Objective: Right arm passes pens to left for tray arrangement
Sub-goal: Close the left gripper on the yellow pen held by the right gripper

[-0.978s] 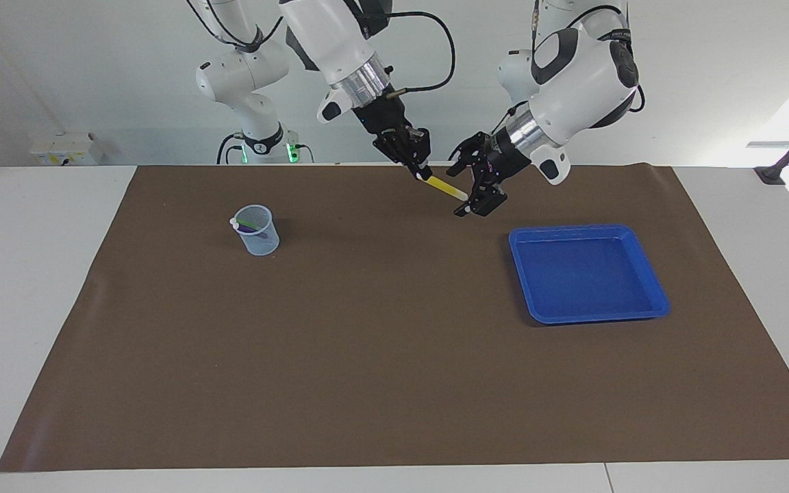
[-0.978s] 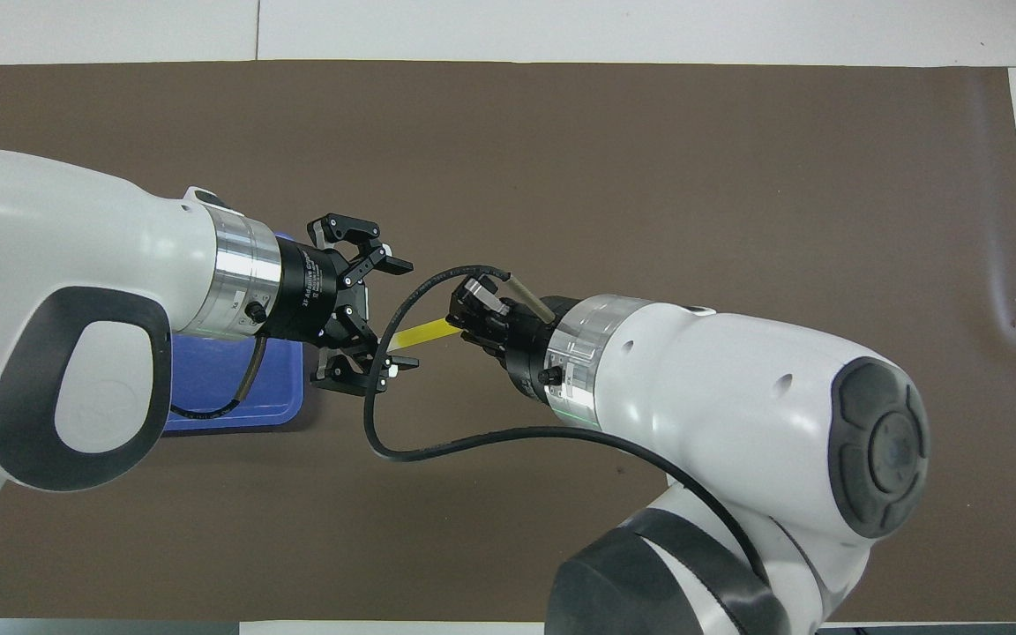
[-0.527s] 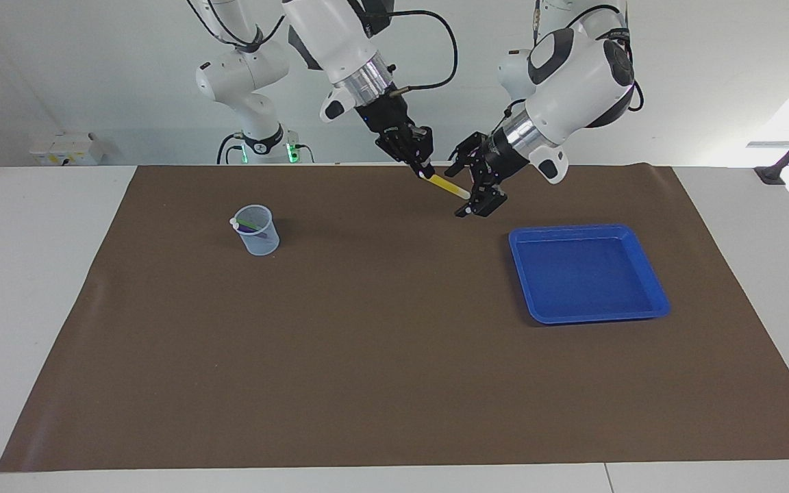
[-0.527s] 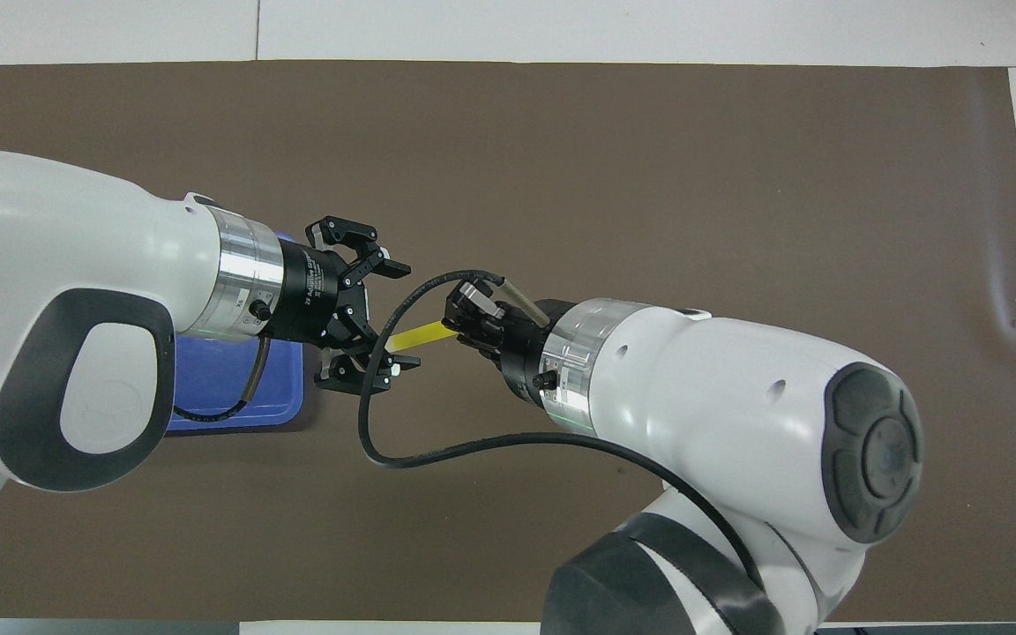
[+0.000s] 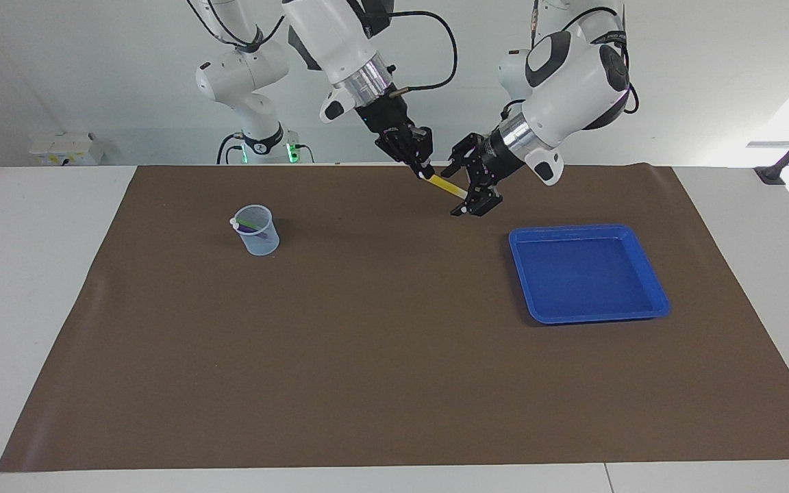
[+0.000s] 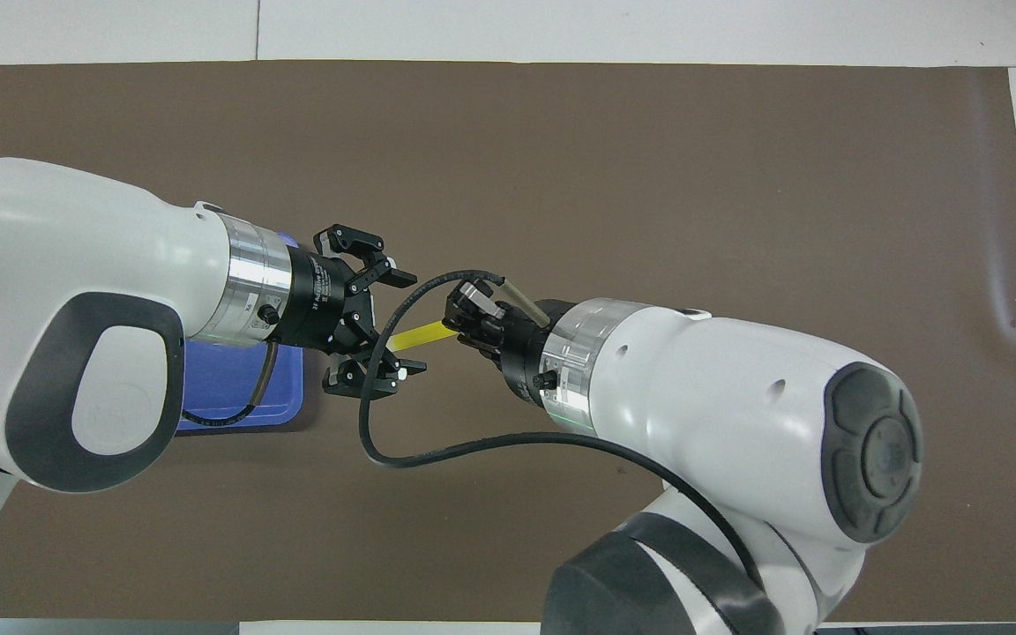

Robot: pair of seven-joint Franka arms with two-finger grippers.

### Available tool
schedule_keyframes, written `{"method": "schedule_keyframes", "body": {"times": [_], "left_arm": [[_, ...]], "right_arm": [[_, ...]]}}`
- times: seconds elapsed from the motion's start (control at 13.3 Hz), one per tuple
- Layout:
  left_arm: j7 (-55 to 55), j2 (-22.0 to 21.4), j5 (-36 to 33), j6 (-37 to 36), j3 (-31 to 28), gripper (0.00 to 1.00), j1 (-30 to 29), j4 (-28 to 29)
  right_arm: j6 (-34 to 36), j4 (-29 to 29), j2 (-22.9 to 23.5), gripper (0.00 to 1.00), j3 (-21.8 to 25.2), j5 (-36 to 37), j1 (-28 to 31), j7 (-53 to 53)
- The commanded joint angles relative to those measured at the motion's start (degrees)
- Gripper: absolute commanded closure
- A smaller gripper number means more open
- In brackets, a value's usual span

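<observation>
Facing view: white worktop covered by brown mat, pale wall behind. Yellow pen, slim, pale-tipped, is gripped by closed right end effector over mat. Left end effector is spread around its free tip. Blue tray lies nearby.

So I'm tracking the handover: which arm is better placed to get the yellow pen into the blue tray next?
The left. Its gripper is open around the free end of the yellow pen and hangs close to the blue tray. The right gripper, shut on the pen's other end, is toward the cup.
</observation>
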State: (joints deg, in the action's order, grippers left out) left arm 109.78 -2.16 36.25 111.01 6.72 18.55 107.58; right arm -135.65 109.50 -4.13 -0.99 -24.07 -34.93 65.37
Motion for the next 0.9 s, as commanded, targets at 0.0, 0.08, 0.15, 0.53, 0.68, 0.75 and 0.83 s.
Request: {"method": "schedule_keyframes", "body": {"times": [0.0, 0.08, 0.15, 0.53, 0.68, 0.75, 0.83], "left_arm": [[0.4, -2.5, 0.8, -0.4, -0.4, 0.24, 0.6, 1.6], [0.3, -3.0, 0.8, -0.5, -0.5, 0.29, 0.7, 1.7], [0.3, -3.1, 0.8, -0.5, -0.4, 0.31, 0.7, 1.8], [0.2, -3.7, 0.8, -1.4, -0.4, 0.41, 1.2, 2.2], [0.3, -4.5, 0.9, -0.8, -0.5, 0.41, 2.1, 3.7], [0.2, -4.9, 1.0, -0.6, -0.4, 0.41, 2.1, 4.1], [0.3, -4.9, 1.5, -0.6, -0.5, 0.43, 2.1, 4.0]], "right_arm": [[-1.3, 1.5, -1.1, 1.0, -0.1, -1.3, 0.0, -0.4], [-1.3, 1.5, -1.1, 1.0, -0.1, -1.4, 0.0, -0.4], [-1.3, 1.6, -1.2, 1.0, -0.1, -1.4, 0.1, -0.4], [-1.3, 1.6, -1.1, 1.0, -0.1, -1.4, 0.4, -0.5], [-1.3, 1.6, -1.1, 1.0, -0.1, -1.4, 0.5, -0.5], [-1.3, 1.6, -1.1, 1.0, -0.1, -1.4, 0.5, -0.5], [-1.3, 1.6, -1.1, 1.0, -0.1, -1.4, 0.5, -0.5]]}}
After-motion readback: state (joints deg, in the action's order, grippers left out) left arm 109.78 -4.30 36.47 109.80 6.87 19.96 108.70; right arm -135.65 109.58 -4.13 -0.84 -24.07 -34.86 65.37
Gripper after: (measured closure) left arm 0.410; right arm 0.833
